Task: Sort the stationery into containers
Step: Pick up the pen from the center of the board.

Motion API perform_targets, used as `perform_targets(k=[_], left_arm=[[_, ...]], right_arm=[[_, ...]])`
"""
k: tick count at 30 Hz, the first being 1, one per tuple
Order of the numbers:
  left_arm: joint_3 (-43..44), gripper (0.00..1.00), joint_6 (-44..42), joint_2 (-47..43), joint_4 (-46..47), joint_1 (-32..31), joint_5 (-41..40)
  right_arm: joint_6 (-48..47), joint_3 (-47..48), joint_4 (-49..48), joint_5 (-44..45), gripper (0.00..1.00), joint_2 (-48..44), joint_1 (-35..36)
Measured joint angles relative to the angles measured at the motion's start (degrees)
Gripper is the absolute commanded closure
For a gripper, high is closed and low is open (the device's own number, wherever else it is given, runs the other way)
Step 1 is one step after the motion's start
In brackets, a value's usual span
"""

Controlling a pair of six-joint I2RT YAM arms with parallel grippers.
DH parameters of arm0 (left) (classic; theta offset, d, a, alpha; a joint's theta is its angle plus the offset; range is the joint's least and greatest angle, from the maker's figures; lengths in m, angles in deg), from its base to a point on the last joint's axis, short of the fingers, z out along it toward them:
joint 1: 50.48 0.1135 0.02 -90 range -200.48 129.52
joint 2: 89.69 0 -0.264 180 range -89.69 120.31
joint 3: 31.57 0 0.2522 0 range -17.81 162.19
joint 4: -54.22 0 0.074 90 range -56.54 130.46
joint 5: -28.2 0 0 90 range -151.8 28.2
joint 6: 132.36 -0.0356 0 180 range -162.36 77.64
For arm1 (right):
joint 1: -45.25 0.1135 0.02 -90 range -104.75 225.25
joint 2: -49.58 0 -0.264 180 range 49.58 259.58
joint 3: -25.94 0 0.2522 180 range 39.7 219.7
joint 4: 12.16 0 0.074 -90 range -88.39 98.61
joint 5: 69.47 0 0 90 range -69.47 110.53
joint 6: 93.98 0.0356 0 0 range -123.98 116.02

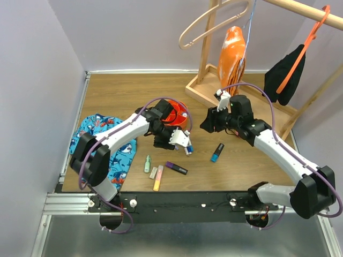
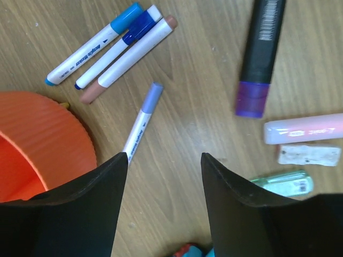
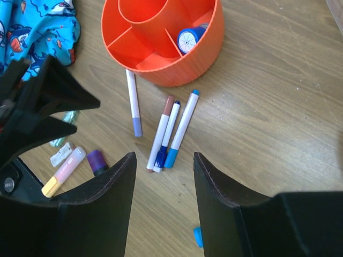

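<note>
The red-orange bowl (image 1: 181, 108) (image 3: 203, 51) (image 2: 48, 128) stands mid-table; a blue-capped piece (image 3: 187, 38) lies in one of its compartments. Beside the bowl lie a lilac-tipped pen (image 2: 142, 120) (image 3: 133, 104) and three white markers (image 2: 110, 51) (image 3: 171, 131) (image 1: 186, 144). Nearer the front lie a black and purple marker (image 2: 261, 59) (image 1: 176, 168), a pink highlighter (image 2: 303, 128) (image 1: 158, 178), a pale green one (image 2: 281, 183) (image 1: 147, 164) and a blue marker (image 1: 217, 152). My left gripper (image 2: 163, 160) (image 1: 163, 140) hangs open and empty beside the bowl. My right gripper (image 3: 163, 160) (image 1: 209, 126) is open and empty to the right of the three markers.
A blue shark-print cloth (image 1: 104, 142) (image 3: 37, 27) lies at the left. A wooden rack base (image 1: 206, 88) stands at the back right, with hangers, an orange bag (image 1: 233, 51) and a black cloth (image 1: 286, 72) above it. A small white eraser (image 2: 308, 155) lies by the pink highlighter.
</note>
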Motion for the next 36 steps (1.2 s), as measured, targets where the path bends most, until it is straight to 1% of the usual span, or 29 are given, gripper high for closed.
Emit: perform_targets(k=[3,7,13,20,26,28,29,30,32,33,36], left_arm=[[1.88,0.45,-2.69,3.72,-0.13,-0.22,-1.09],[4.63,0.47,-4.76,8.37,-0.61,-0.74,-1.77],[7.04,0.53,-6.21,14.10,-0.59,-1.18,-2.78],[8.11,0.56,-6.40,17.68,-0.15,-1.88,-4.07],[8.59,0.62,-6.54,20.22,0.33,-2.36,-5.16],[8.79,0.69,-6.54,20.37,0.44,-2.40,-5.42],[8.90,0.73,-6.43,20.46,0.37,-2.47,-5.53],[8.92,0.81,-6.32,20.48,0.22,-2.51,-5.62],[8.92,0.88,-5.97,20.50,0.04,-2.62,-5.64],[8.98,0.93,-5.62,20.50,-0.15,-2.62,-5.62],[9.33,0.98,-4.87,20.46,-0.76,-2.69,-5.44]], right_arm=[[-0.52,-0.59,0.52,-0.13,0.46,-1.27,0.00],[-0.83,-0.81,0.55,-0.35,0.47,-2.99,0.00],[-0.83,-0.98,0.46,-0.66,0.48,-5.29,-0.02],[-0.85,-1.86,0.48,-0.68,0.50,-6.86,-0.02],[-1.14,-2.16,0.44,-0.68,0.51,-8.07,-0.02],[-1.22,-2.49,0.28,-0.66,0.51,-8.74,-0.02],[-1.25,-2.64,0.22,-0.66,0.52,-9.01,-0.02],[-1.22,-2.69,0.20,-0.66,0.52,-9.11,-0.02],[-1.27,-2.75,0.17,-0.66,0.53,-9.33,-0.02],[-1.29,-2.75,0.20,-0.66,0.54,-9.38,-0.02],[-1.97,-2.73,0.46,-0.63,0.55,-9.42,-0.02]])
